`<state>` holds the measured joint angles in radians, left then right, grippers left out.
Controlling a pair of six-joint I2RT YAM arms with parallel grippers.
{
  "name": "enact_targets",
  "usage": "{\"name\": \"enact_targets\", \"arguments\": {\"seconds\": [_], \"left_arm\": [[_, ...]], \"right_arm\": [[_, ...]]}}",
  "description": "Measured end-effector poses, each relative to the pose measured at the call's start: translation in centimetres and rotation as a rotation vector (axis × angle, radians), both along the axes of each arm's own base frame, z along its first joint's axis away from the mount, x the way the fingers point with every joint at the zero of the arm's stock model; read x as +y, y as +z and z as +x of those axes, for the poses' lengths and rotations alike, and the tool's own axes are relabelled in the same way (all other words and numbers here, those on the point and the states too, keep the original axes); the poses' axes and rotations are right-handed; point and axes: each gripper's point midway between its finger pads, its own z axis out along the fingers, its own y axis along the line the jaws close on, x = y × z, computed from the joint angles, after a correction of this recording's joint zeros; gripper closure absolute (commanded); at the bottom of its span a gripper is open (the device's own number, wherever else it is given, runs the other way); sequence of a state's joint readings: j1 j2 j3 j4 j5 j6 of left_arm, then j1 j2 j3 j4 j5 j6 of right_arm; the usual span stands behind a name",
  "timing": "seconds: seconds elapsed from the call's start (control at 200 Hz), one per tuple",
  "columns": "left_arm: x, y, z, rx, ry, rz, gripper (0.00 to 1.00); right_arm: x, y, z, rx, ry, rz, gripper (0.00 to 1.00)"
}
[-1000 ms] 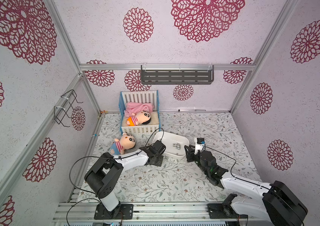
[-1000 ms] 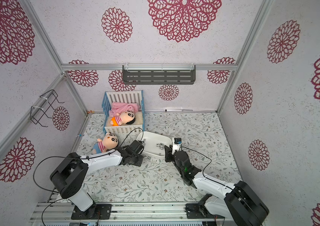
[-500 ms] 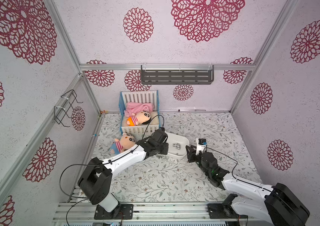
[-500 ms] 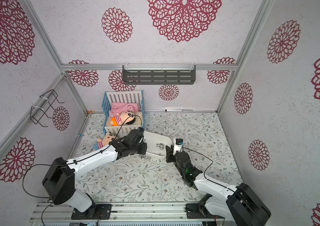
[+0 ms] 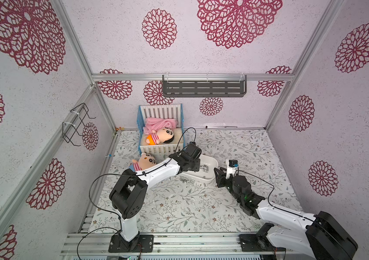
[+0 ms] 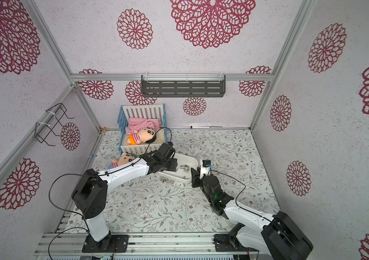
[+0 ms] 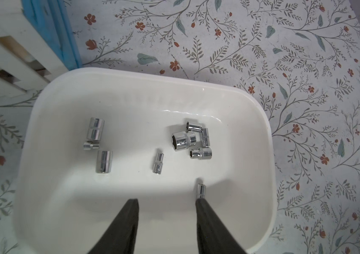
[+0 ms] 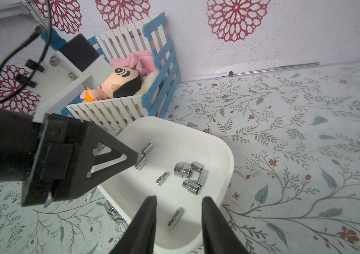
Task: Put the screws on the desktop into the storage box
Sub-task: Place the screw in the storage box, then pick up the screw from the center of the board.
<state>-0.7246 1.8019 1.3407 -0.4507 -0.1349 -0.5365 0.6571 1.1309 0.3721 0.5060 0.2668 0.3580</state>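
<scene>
Left wrist view showed the left gripper (image 7: 166, 200) parted and empty over the storage box (image 7: 69, 198) holding screws (image 7: 182, 140); the right gripper (image 8: 179, 198) was likewise parted, gripping nothing.

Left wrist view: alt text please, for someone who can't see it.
White box holding about nine silver screws, seen from above, with the left fingers open and empty over it. It sits on a floral desktop beside a crib.
</scene>
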Motion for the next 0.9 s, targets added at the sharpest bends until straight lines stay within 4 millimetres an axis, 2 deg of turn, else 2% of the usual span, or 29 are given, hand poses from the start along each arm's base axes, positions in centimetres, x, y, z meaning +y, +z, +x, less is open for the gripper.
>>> {"name": "enact_targets", "arguments": {"seconds": [0.175,0.255,0.325,0.445,0.635,0.901], "left_arm": [[4.0,3.0,-4.3,-0.073,0.008,0.009,0.35],[5.6,3.2,-6.2,-0.091,0.010,0.016,0.32],[7.1,1.9,-7.5,-0.084,0.018,0.051,0.31],[9.1,-2.0,-8.9,-0.022,0.024,0.151,0.31],[8.9,-5.4,-8.6,0.040,0.013,0.228,0.32],[9.1,-7.7,-7.6,0.072,0.024,0.258,0.34]], "right_arm": [[0.0,0.0,0.0,-0.001,0.002,0.002,0.61],[0.0,0.0,0.0,-0.001,0.002,0.002,0.61],[0.0,0.1,0.0,-0.002,0.002,0.002,0.61],[0.1,0.1,0.0,-0.004,0.002,0.004,0.61],[0.1,0.2,0.0,-0.005,0.003,0.005,0.61],[0.4,0.0,-0.1,0.001,0.021,0.006,0.61]]}}
